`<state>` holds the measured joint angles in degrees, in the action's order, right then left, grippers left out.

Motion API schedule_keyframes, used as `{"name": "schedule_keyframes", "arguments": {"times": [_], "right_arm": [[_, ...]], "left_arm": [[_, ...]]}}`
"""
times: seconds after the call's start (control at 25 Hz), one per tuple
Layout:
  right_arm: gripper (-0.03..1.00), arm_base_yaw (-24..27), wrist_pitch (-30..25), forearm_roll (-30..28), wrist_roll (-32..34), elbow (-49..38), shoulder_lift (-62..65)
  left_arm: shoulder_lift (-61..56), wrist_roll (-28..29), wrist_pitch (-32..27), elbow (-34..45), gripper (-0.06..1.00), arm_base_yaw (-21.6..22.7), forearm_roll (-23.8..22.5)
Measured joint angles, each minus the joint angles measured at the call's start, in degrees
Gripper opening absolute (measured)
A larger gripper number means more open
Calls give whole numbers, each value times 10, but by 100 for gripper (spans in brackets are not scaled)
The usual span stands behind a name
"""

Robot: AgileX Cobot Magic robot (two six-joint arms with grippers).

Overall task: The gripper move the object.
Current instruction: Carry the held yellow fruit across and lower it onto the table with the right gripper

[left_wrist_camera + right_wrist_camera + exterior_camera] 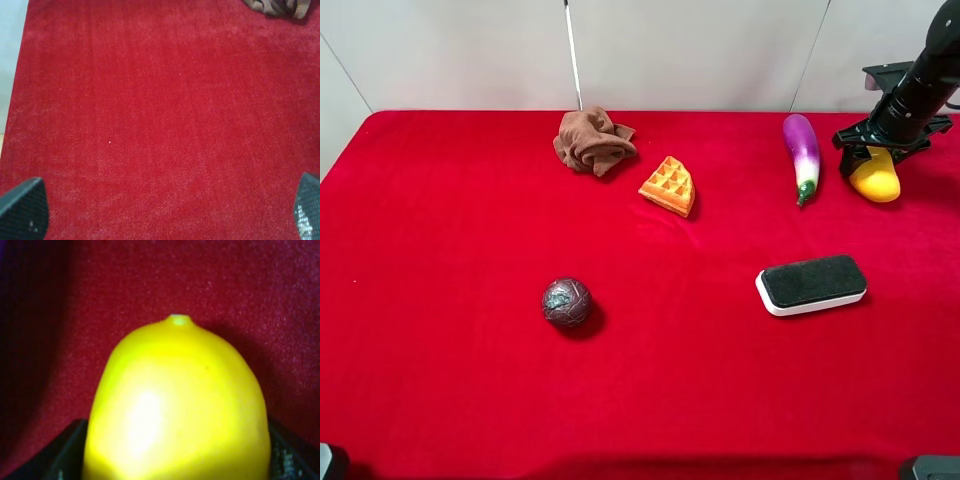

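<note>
The object, a glossy yellow mango [876, 176], lies at the far right of the red cloth, just right of the purple eggplant [802, 152]. My right gripper [873, 152] comes down over it from behind, with one finger on each side. In the right wrist view the mango [175, 405] fills the space between the two black fingers [65, 455], which press against its sides. My left gripper [165, 210] is open and empty over bare red cloth; only its two fingertips show.
An orange waffle wedge [669, 186] and a crumpled brown cloth [593, 141] lie at the back middle. A black-and-white eraser [811, 284] lies right of centre. A dark ball [567, 301] sits left of centre. The cloth's back edge is close to the mango.
</note>
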<state>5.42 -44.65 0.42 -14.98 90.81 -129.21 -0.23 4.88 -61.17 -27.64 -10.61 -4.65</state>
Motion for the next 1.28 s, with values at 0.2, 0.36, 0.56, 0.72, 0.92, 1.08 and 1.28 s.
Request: {"name": "schedule_keyframes", "arguments": {"times": [0.2,0.36,0.56,0.72,0.92,1.08,1.28], "right_arm": [[47,0,6,-1,0,0,-3],[47,0,6,-4,0,0,-3],[47,0,6,-4,0,0,-3],[47,0,6,-4,0,0,-3],[47,0,6,-4,0,0,-3],[49,0,0,-1,0,-1,-9],[56,0,-7,0,10,-1,-12]], "left_arm": [[0,0,0,0,98,0,0],[0,0,0,0,98,0,0],[0,0,0,0,98,0,0],[0,0,0,0,98,0,0],[0,0,0,0,98,0,0],[0,0,0,0,98,0,0],[0,0,0,0,98,0,0]]}}
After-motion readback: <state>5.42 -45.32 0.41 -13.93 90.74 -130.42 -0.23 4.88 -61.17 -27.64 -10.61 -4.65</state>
